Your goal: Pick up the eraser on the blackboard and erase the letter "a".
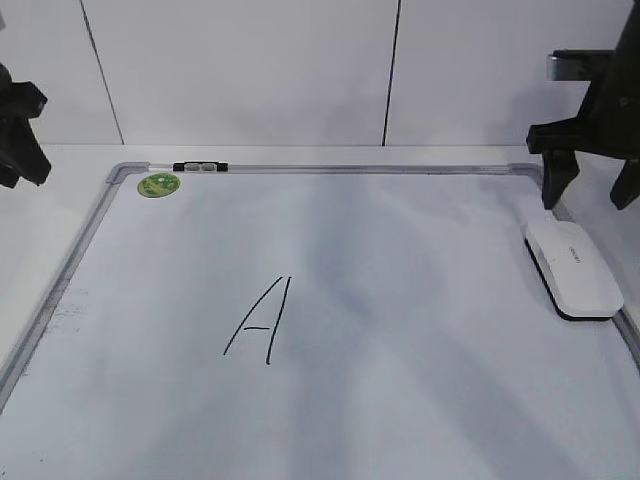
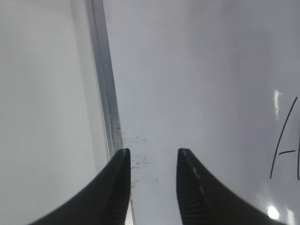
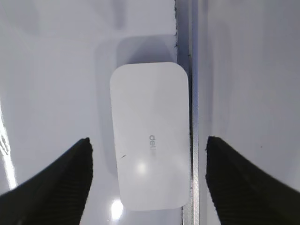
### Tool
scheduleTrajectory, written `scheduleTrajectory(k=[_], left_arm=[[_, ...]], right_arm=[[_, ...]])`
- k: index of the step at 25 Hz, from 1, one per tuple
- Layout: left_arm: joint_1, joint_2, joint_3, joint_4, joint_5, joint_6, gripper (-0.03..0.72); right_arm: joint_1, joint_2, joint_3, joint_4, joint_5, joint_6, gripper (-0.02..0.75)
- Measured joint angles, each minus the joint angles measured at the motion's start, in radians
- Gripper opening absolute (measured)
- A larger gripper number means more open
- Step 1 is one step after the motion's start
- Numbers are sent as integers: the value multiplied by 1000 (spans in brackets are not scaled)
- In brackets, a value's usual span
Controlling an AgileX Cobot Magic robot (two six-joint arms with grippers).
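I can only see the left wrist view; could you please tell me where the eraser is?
Observer: The eraser lies on the board at its right edge, alongside the frame.
Operator: Thank you. Is the right gripper anywhere near it?
Observer: Yes, the right gripper hovers over it, open, with one finger on each side and not touching it.
Operator: I see part of a letter at my right edge. Is anything else written?
Observer: The exterior view shows only that one large letter A, in the board's left half. No small one shows.
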Motion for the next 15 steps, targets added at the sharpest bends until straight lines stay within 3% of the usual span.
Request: scheduleTrajectory(k=[5, 15], left_arm=[[0, -42, 0, 0, 7, 0, 246], [0, -146, 0, -5, 52, 0, 239]], right_arm=[[0, -40, -13, 8, 2, 2, 563], [0, -158, -15, 58, 8, 8, 559]])
